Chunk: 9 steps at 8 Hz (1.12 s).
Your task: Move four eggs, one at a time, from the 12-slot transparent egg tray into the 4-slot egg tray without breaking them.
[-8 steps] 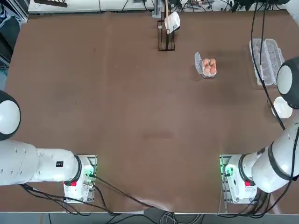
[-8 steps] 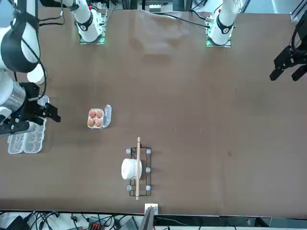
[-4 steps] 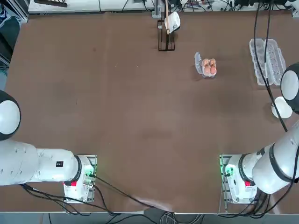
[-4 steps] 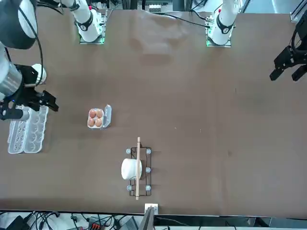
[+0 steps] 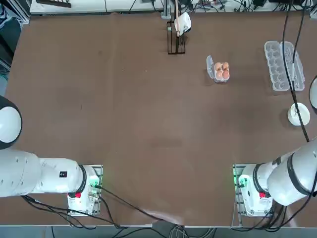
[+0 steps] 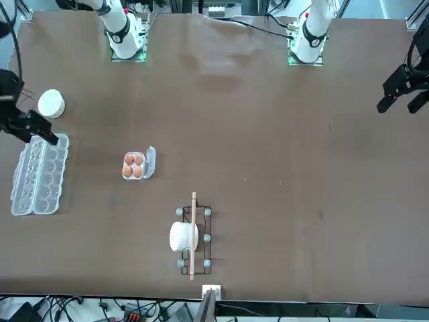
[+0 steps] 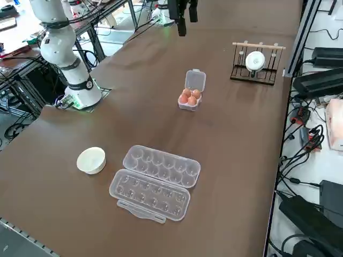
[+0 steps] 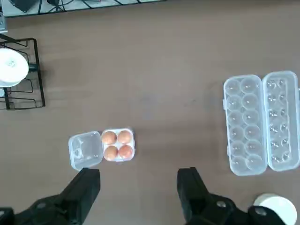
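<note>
The right gripper (image 8: 138, 187) is now high above the surface (image 5: 148, 124) and well apart from both trays. Its fingers (image 8: 86, 185) are spread wide and nothing is between them. One second ago, in the front view, the gripper hung just over the near end of the 12-slot transparent egg tray (image 6: 39, 176) and covered a part of it. Now the gripper has pulled back toward the robot's side, near the edge of the surface, beside the white bowl (image 6: 51, 103), and almost the whole long tray is visible.

All four eggs (image 8: 116, 145) sit in the 4-slot egg tray (image 7: 189, 98), one in each cup, with its small lid open flat beside them. This small tray has not moved during the last second. The 12-slot tray lies open, with its lid folded out next to the cup row, and I see no egg in any cup of it. The right side view (image 7: 155, 182) shows the same: only clear, empty cups.

From this I judge that the transfer is finished, because four eggs are in place and none looks cracked. The retreat of the arm looks like the closing move. I think no further pick is needed.
</note>
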### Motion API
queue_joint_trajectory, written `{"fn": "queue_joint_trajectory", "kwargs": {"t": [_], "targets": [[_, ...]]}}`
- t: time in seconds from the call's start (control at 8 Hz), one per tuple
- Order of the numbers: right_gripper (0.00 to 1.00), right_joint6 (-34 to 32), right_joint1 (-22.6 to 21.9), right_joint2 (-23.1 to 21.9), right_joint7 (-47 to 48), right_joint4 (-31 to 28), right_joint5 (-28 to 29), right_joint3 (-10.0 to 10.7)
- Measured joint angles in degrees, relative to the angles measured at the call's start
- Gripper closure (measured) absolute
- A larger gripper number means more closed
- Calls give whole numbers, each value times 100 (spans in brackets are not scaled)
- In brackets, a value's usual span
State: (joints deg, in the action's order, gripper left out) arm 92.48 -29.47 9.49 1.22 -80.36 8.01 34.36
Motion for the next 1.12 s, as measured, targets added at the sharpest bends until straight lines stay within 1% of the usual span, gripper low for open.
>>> {"fn": "queue_joint_trajectory", "kwargs": {"t": [0.12,0.25,0.38,0.5,0.62,0.75,0.88,1.0,1.12], "targets": [[0,-107,198,-127,0,-2,-74,-146],[0,-173,663,-266,1,-34,-191,-611],[0,-212,1357,-400,3,-126,-282,-1343],[0,-216,2001,-495,7,-247,-353,-2032],[0,-215,2401,-545,9,-324,-449,-2490],[0,-215,2608,-570,10,-351,-574,-2778],[0,-215,2721,-605,21,-364,-654,-2955],[0,-215,2780,-660,24,-393,-676,-3025],[0,-220,2813,-721,18,-434,-677,-3040]]}}
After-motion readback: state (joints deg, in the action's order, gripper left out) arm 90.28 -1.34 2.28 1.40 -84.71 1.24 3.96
